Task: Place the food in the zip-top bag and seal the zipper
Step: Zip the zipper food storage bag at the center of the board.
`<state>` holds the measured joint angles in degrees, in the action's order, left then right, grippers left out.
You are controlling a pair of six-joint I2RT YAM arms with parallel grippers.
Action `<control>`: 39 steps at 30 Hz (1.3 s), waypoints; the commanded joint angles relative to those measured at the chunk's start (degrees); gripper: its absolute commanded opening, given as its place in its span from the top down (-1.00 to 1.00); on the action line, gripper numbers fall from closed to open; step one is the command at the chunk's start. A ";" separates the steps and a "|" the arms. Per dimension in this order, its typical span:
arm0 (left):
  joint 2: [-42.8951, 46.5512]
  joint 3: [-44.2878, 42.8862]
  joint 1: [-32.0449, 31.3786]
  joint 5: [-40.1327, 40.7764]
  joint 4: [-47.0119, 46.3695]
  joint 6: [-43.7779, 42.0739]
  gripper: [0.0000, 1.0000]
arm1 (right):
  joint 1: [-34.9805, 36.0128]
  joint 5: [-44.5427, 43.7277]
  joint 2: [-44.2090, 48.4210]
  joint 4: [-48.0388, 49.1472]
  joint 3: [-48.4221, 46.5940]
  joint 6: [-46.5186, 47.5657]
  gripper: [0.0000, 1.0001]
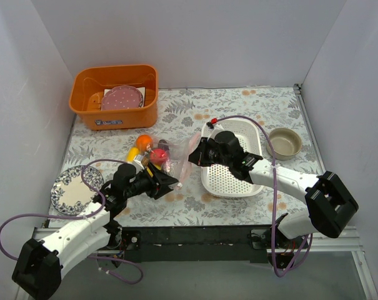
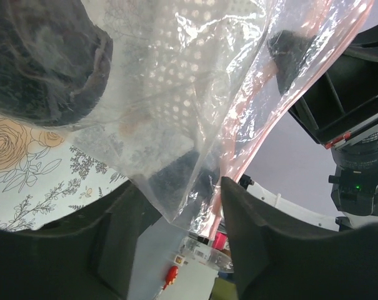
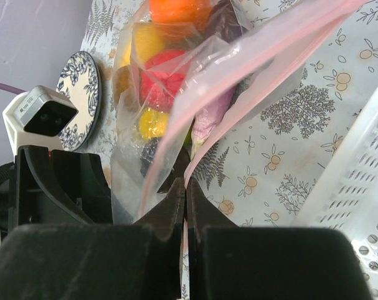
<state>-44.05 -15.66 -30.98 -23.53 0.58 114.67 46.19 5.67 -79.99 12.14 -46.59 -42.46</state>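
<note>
The clear zip-top bag lies on the table between my two grippers, with the food inside: an orange, a red apple and yellow pieces. In the right wrist view the orange, apple and a yellow piece show through the bag. My right gripper is shut on the pink zipper at the mouth's far end. My left gripper is open, with the bag's corner and zipper hanging between its fingers. It sits at the bag's near-left side; the right gripper is at the bag's right.
A white perforated basket stands right of the bag, under the right arm. A beige bowl is at far right. An orange bin holding a pink speckled plate is at back left. A blue-patterned plate lies at near left.
</note>
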 commanded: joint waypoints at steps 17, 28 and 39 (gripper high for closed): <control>-1.04 -0.25 -0.66 2.70 -5.59 20.33 0.51 | -0.05 -1.62 1.67 0.60 -0.78 0.71 0.97; 2.13 1.95 -0.66 2.70 -5.06 21.56 0.56 | -0.05 -2.95 2.12 -0.54 -1.40 1.67 0.97; 0.90 0.98 -0.66 2.44 -5.59 21.03 1.00 | -0.05 -2.51 1.94 -1.06 -1.31 1.85 0.96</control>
<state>-43.09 -14.17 -31.38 -20.93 -3.49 114.87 46.19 3.75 -79.40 10.44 -46.59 -41.74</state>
